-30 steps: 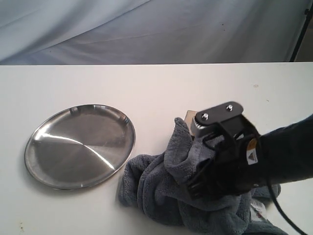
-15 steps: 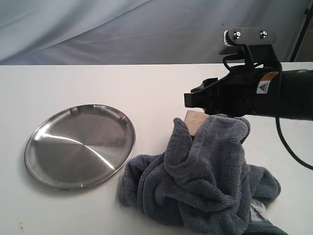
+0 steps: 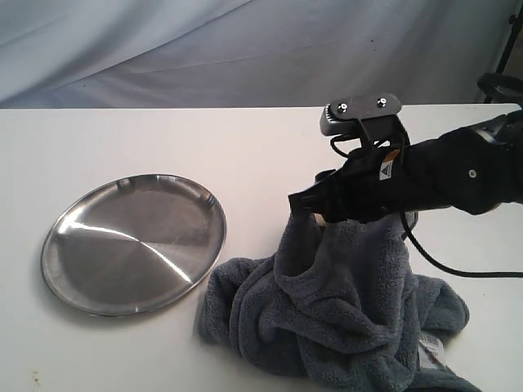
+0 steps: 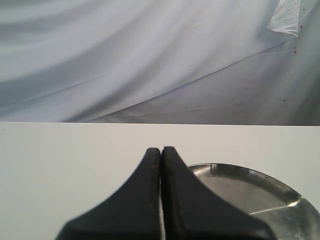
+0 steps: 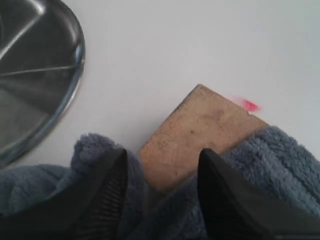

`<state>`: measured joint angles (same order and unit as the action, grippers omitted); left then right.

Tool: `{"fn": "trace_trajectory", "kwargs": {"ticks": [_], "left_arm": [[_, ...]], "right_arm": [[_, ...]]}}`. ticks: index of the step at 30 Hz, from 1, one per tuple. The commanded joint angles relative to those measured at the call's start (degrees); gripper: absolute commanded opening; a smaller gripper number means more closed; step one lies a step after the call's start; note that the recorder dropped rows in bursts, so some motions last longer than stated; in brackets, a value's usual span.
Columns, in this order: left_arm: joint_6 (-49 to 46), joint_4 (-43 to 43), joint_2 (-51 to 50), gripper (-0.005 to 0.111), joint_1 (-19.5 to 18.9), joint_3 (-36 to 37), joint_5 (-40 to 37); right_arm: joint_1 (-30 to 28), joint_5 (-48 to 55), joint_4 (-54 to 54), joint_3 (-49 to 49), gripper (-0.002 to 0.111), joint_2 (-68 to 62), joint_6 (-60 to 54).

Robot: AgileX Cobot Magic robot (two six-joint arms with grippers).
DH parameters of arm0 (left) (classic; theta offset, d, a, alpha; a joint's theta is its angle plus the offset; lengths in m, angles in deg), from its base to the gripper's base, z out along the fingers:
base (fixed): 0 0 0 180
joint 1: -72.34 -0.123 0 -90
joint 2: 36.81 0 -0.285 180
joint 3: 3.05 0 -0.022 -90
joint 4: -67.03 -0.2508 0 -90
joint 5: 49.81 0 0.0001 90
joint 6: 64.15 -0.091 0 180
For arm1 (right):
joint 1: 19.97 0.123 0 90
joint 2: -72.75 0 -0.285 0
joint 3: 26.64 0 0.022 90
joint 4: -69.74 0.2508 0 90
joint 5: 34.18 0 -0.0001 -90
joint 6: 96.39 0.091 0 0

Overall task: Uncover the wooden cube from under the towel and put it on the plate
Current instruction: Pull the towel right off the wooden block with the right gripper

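The wooden cube [image 5: 200,127] lies on the white table, one end bare and the other still sunk under the blue-grey towel [image 5: 270,165]. My right gripper [image 5: 162,162] is open, its two fingers [image 5: 112,190] standing either side of the cube's covered end and hovering above the plush. In the exterior view the right gripper [image 3: 310,202] hides the cube, and the towel [image 3: 343,310] lies heaped below it. The steel plate [image 3: 135,242] sits empty at the left. My left gripper [image 4: 161,151] is shut on nothing, hovering beside the plate [image 4: 260,192].
A white barcode tag [image 3: 429,355] shows at the towel's front right corner. Grey cloth [image 3: 245,49] hangs behind the table's far edge. The right arm's cable [image 3: 458,269] loops over the table to the right of the towel.
The right gripper rose off the towel's front folds, swung to the back, and has now dropped down over the cube. The towel stays heaped; the plate has not moved.
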<state>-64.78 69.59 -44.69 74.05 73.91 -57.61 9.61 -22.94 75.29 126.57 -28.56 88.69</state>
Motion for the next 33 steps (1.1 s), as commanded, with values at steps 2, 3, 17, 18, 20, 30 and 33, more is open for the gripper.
{"fn": "trace_trajectory", "kwargs": {"ticks": [2,3,17,18,20,30,33], "left_arm": [[0.0,0.0,0.1,0.001,-0.1,0.3,0.0],[0.0,0.0,0.1,0.001,-0.1,0.3,0.0],[0.2,0.0,0.1,0.001,-0.1,0.3,0.0],[0.2,0.0,0.1,0.001,-0.1,0.3,0.0],[0.1,0.0,0.1,0.001,-0.1,0.3,0.0],[0.1,0.0,0.1,0.001,-0.1,0.3,0.0],[0.1,0.0,0.1,0.001,-0.1,0.3,0.0]], "right_arm": [[-1.0,4.0,-3.6,-0.1,0.042,0.0,0.4],[-1.1,4.0,-4.3,-0.6,0.042,0.0,0.8],[-5.7,2.8,-5.5,-12.5,0.042,5.3,4.5],[-6.4,1.7,-5.5,-13.8,0.042,5.3,4.5],[-7.8,1.0,-5.5,-15.6,0.042,5.3,4.6],[-8.8,2.4,-0.2,-17.9,0.042,8.2,5.9],[-8.4,0.2,2.8,-17.9,0.042,13.9,5.9]]}}
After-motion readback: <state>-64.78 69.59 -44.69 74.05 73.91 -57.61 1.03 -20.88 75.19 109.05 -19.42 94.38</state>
